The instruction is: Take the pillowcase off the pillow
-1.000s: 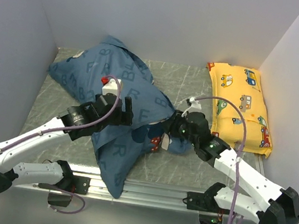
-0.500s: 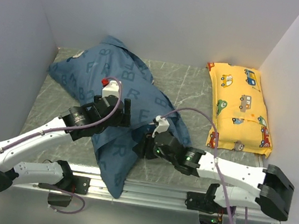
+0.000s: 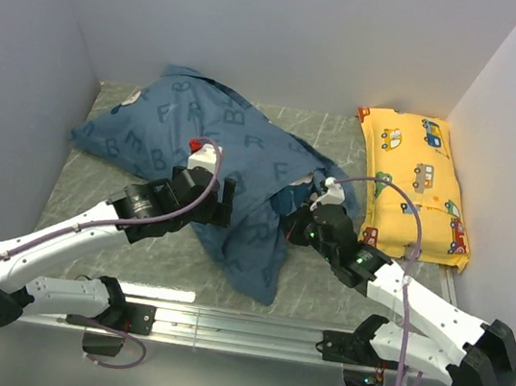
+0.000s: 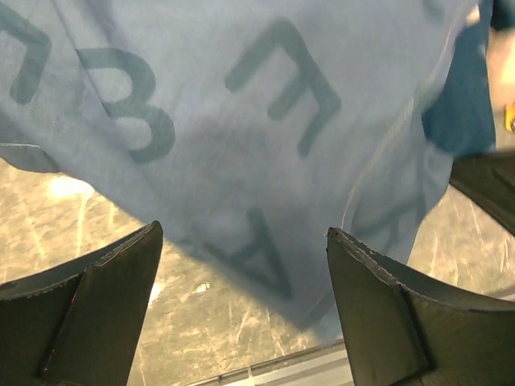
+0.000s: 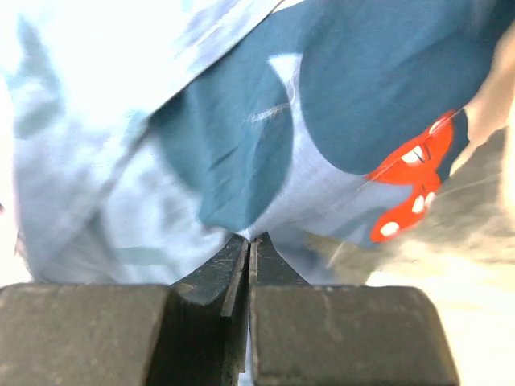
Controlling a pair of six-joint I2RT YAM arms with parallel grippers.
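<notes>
Item: pillowcase [image 3: 190,129], no pillow inside. Grip: right fingers [image 5: 213,277] clamped on its edge, left fingers [image 4: 96,305] spread, empty. Next, likely: pin bulk, draw edge away.

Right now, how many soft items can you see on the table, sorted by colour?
Dark blue: 1, the pillowcase
Yellow: 1, the car-print pillow
Total: 2
</notes>
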